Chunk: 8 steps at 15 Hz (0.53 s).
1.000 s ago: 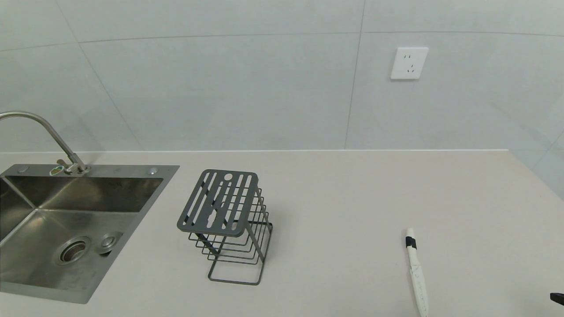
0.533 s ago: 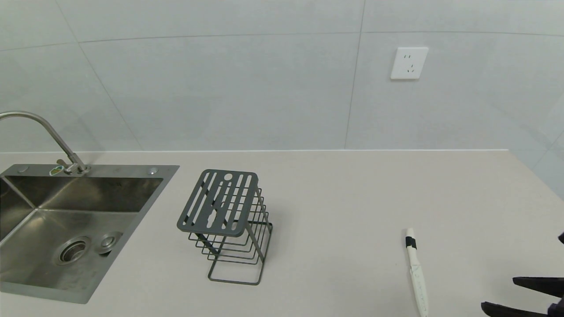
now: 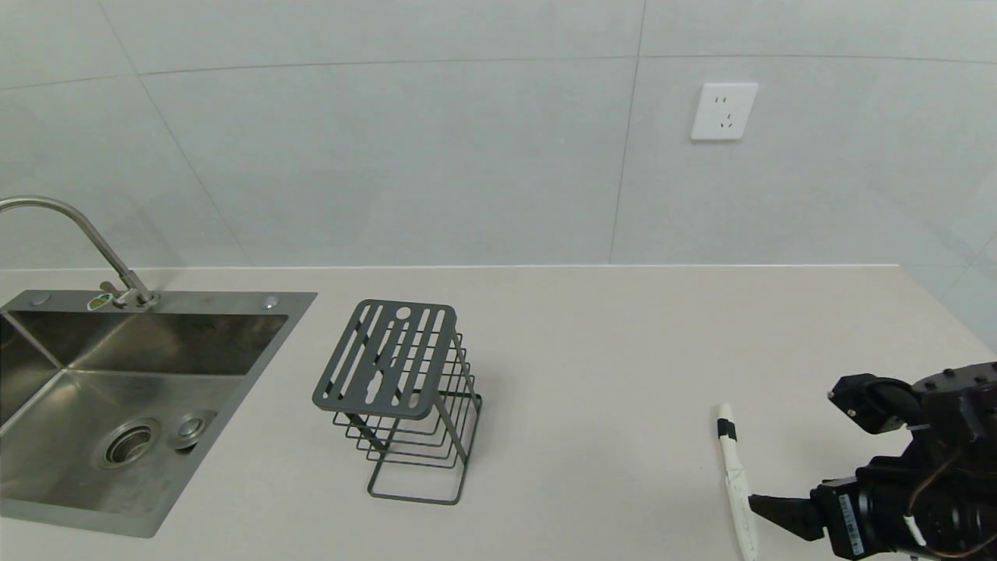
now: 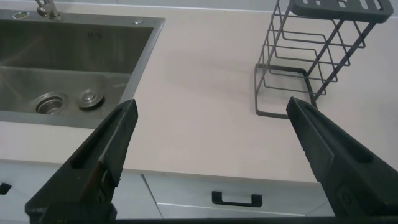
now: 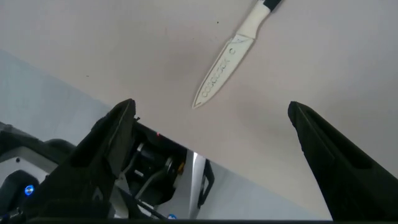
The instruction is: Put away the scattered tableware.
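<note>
Right gripper point(image 5: 208, 107): fingers spread wide, nothing held; hangs over the near edge of the countertop point(image 3: 623, 351).
Knife point(image 3: 735, 483): white, with a black band on the handle; lies flat on the countertop, below this gripper and just to its rack side, untouched.
Long axis: runs from the near edge to the far; handle at the far end, blade tip nearest the edge. It lies oblique to the finger line, so a wrist turn looks needed.
Nearer arm: right, plainly.
Left gripper point(image 4: 211, 102): wide open, empty, by the knife rack point(image 3: 397, 389) and sink point(image 3: 117, 374), well apart from the knife.
</note>
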{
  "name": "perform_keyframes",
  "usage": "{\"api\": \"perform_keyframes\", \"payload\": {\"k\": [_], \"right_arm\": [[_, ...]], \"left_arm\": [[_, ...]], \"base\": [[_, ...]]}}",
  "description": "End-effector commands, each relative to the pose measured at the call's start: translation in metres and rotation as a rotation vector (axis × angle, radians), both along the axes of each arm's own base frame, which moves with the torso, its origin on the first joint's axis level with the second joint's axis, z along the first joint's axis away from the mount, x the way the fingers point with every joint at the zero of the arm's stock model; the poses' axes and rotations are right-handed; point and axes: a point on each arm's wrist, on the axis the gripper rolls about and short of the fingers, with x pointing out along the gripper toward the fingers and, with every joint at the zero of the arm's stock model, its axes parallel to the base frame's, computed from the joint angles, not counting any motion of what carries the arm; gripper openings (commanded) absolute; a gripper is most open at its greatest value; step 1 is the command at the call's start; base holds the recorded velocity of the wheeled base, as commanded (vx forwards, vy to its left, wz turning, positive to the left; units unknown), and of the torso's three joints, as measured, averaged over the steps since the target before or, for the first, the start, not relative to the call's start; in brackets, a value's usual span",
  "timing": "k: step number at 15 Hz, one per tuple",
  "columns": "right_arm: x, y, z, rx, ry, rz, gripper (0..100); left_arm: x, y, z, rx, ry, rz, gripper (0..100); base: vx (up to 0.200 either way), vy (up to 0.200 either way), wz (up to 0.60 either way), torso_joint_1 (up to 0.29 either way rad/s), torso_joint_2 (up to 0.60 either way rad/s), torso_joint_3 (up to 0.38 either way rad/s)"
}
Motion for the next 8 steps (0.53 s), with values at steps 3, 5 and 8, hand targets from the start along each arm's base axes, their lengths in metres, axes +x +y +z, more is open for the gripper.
{"api": "perform_keyframes", "payload": {"k": [3,5,8], "right_arm": [[0.014,0.025,-0.036,-0.103,0.121,-0.115,100],[0.022,0.031,-0.037,-0.098,0.125,-0.123,100],[0.037,0.038,-0.048,-0.142,0.123,-0.127,100]], "left_arm": [[0.000,0.000,0.000,-0.001,0.001,0.001,100],[0.000,0.000,0.000,-0.001,0.001,0.001,100],[0.000,0.000,0.000,-0.001,0.001,0.001,100]], "base": [[0.000,0.000,0.00,0.000,0.00,0.000],[0.000,0.000,0.00,0.000,0.00,0.000],[0.000,0.000,0.00,0.000,0.00,0.000]]}}
